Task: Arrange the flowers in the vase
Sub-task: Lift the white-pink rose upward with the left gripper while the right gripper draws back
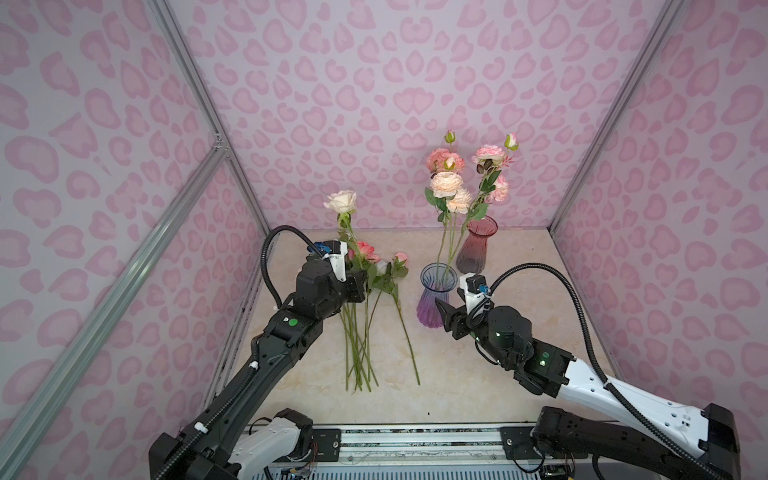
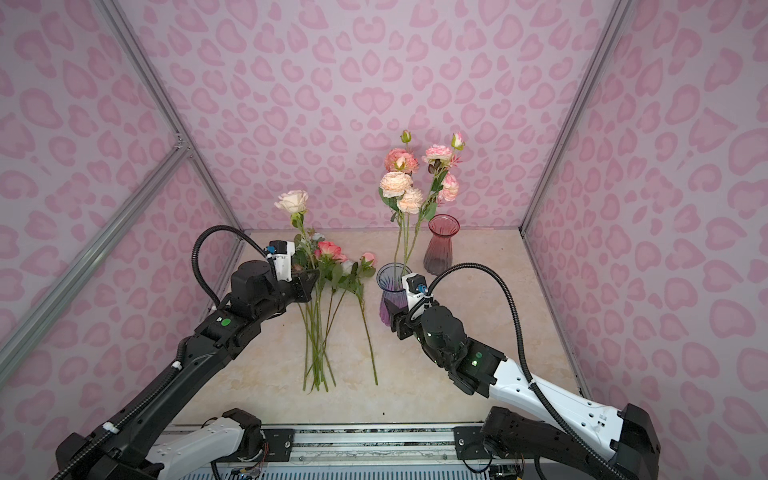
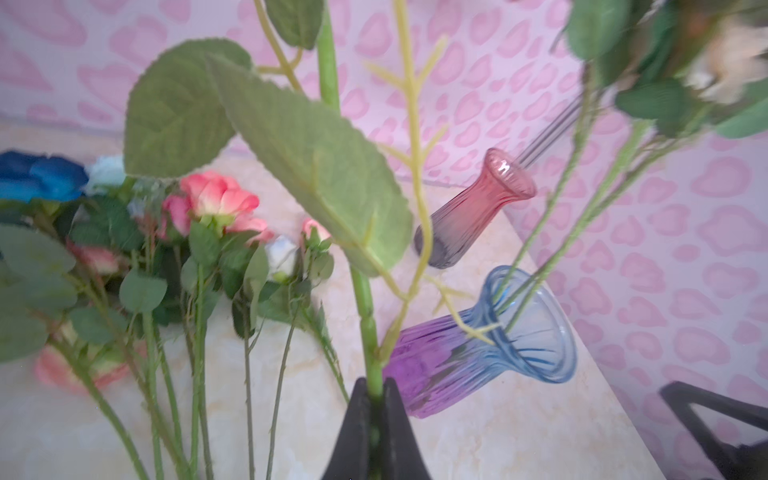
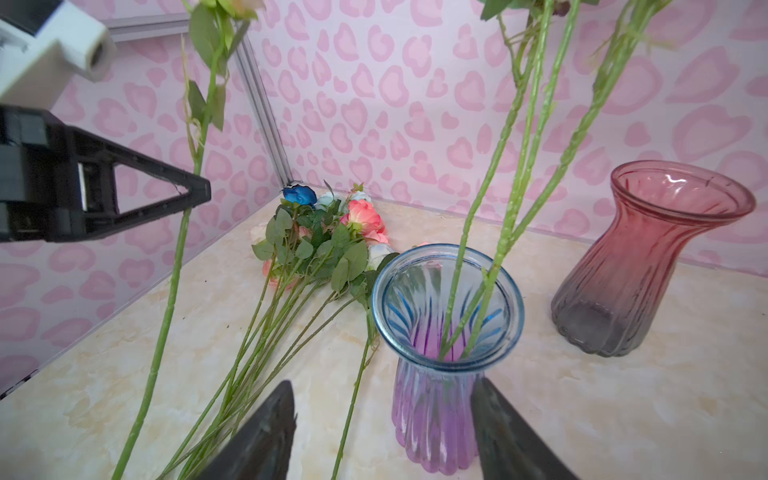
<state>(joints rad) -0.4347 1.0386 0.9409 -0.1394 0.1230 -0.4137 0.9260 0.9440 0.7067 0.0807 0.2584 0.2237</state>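
Observation:
My left gripper (image 1: 365, 283) (image 3: 376, 388) is shut on the green stem of a cream rose (image 1: 340, 201) (image 2: 291, 201), which stands upright above the pile of flowers (image 1: 365, 266) (image 4: 320, 245) lying on the table. The blue-and-purple glass vase (image 1: 432, 301) (image 2: 390, 293) (image 4: 440, 299) holds three stems with pink and peach blooms (image 1: 446, 183). My right gripper (image 1: 448, 311) (image 4: 384, 401) is open and raised near the vase. The vase body sits beyond its fingertips.
An empty red glass vase (image 1: 477, 245) (image 4: 648, 266) stands behind the blue one, near the back wall. One pink bud (image 1: 400, 258) lies apart on its long stem, between the pile and the vase. Pink patterned walls enclose the marble table (image 1: 478, 374).

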